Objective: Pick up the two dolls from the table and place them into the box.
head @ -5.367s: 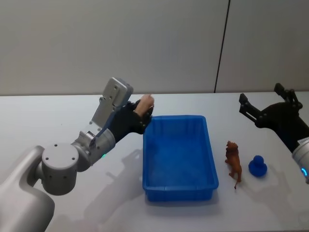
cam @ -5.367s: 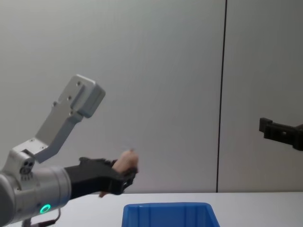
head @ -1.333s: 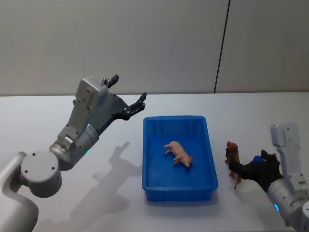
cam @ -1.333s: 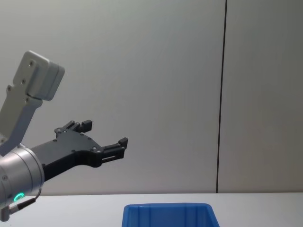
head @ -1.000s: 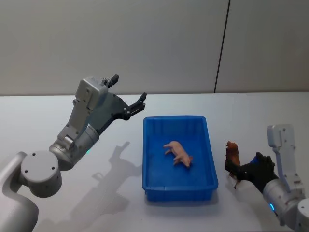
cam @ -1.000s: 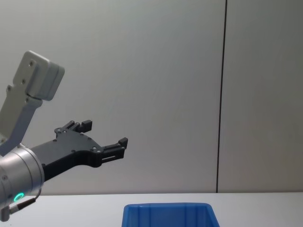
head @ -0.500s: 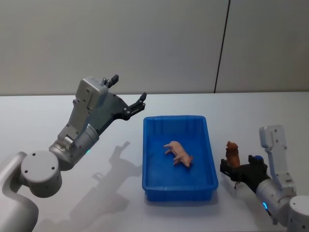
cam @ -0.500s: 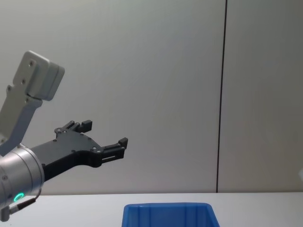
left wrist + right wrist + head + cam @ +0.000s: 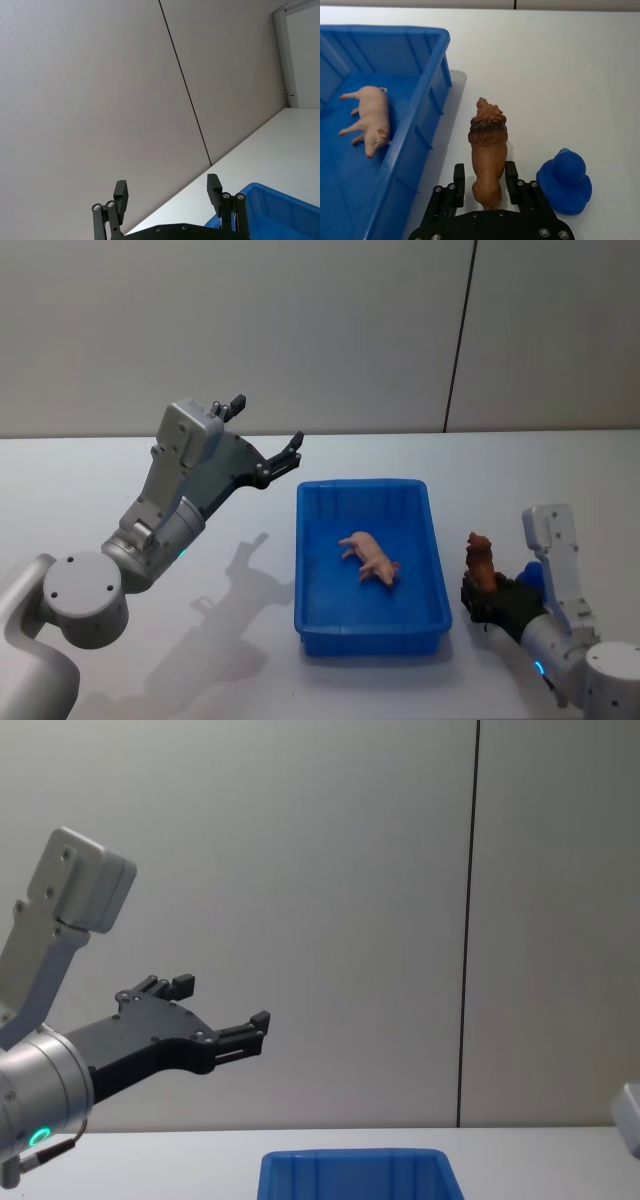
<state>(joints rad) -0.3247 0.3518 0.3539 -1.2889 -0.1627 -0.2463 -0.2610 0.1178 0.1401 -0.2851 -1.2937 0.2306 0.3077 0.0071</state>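
The right jaws, spread, straddle the lion (image 9: 488,150) on the desk (image 9: 570,75) in the narrow strip between the box (image 9: 427,107) wall and a duck (image 9: 565,180); the pig (image 9: 370,117) lies inside; the left jaws hang spread over open desk

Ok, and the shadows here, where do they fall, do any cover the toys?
Head view: the shadow of the left arm lies on the table left of the box, off the pig. Right wrist view: the box throws a narrow shadow onto the table toward the lion; lion and duck sit lit. Chest view: the left gripper reads dark against an evenly lit wall.
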